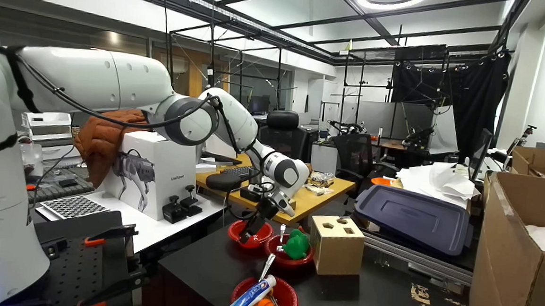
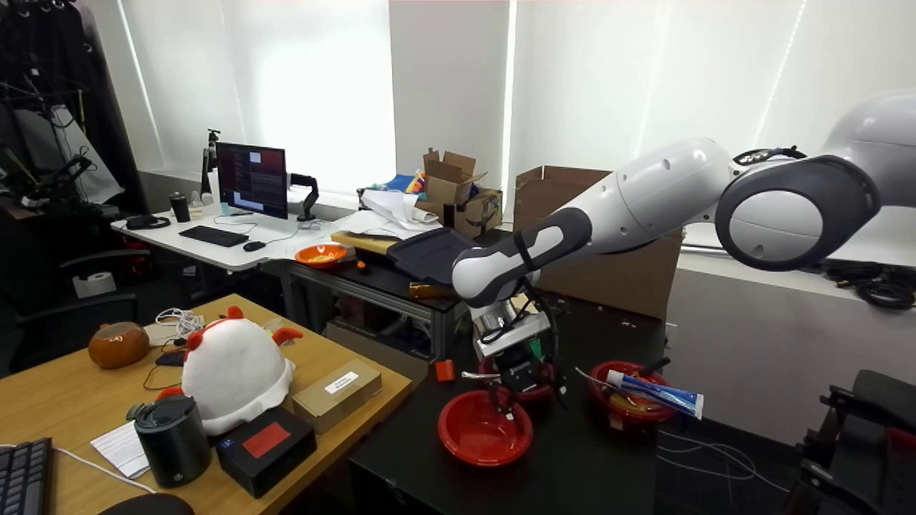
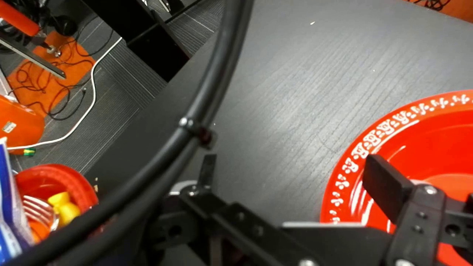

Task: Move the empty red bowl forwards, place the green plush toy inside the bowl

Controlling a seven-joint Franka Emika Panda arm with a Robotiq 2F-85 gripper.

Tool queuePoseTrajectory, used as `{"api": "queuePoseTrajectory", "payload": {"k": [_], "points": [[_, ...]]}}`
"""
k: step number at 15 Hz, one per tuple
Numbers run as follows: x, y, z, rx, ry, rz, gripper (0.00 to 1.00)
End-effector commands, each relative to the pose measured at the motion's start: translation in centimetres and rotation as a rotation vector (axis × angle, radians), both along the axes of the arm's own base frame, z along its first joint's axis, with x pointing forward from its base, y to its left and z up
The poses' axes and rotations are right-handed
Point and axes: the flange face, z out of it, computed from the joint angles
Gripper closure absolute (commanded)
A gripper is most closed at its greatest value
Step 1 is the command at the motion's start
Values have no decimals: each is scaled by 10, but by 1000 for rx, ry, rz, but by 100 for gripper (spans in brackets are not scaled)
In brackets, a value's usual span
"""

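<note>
The empty red bowl (image 1: 260, 237) sits on the dark table; it also shows in an exterior view (image 2: 481, 436) and at the right of the wrist view (image 3: 436, 140). My gripper (image 3: 292, 162) is open above its rim. One finger is over the bowl's inside, the other outside over the table. I cannot tell whether a finger touches the bowl. The gripper shows in both exterior views (image 1: 247, 234) (image 2: 503, 409). The green plush toy (image 1: 296, 245) lies in another red bowl (image 1: 289, 264). It is mostly hidden behind the gripper in an exterior view (image 2: 535, 348) and out of the wrist view.
A wooden box (image 1: 339, 254) with cut-out holes stands beside the toy's bowl. A third red bowl (image 1: 293, 300) holds an orange ball, utensils and a toothpaste tube (image 1: 249, 298). A small orange block (image 2: 444, 370) lies near the table edge. A large cardboard box (image 1: 507, 262) stands at the side.
</note>
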Motion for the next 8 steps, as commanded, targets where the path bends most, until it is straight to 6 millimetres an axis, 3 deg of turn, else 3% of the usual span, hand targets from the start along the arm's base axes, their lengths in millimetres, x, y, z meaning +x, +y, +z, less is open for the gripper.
{"api": "queuePoseTrajectory", "payload": {"k": [1,8], "points": [[6,7,10,30,-16,14,0],[20,7,-2,56,-151,-66,0]]}}
